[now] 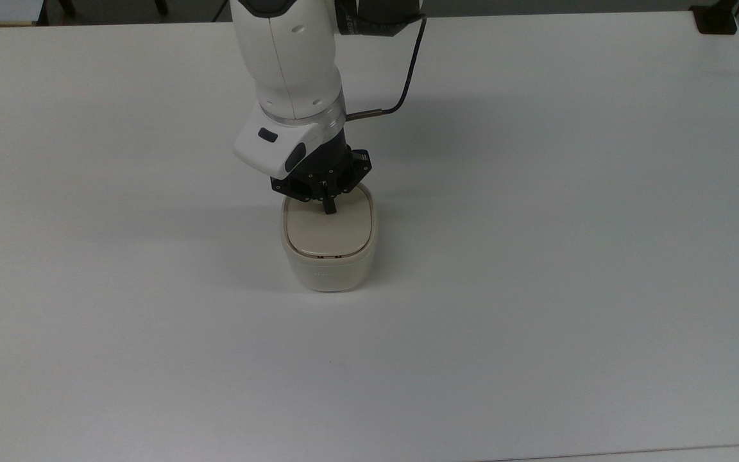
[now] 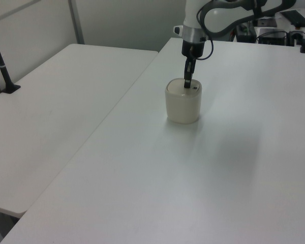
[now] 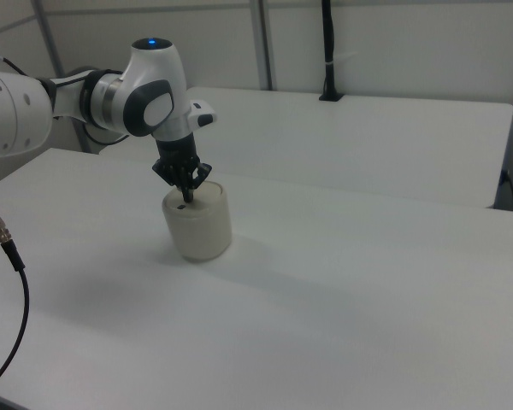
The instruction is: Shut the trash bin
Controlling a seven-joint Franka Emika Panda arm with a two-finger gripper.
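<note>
Pressing the lid flat: you are nearly done.

Your claw (image 1: 328, 206) stands straight over the bin (image 1: 329, 269), its fingers drawn together into one narrow tip that touches the lid (image 1: 329, 232) near the lid's far edge in the top view. The bin sits directly under the claw on the surface (image 1: 536, 256), upright, with nothing else near it. In the top view the lid lies level inside the rim, with a thin dark seam showing around it; in the left view the claw (image 2: 187, 84) meets the lid just beside the small black mark (image 2: 194, 87), and no gap shows there. Judging from that, the closing itself looks finished. What seems left is to confirm the lid is seated and lift your claw clear without disturbing the bin.
</note>
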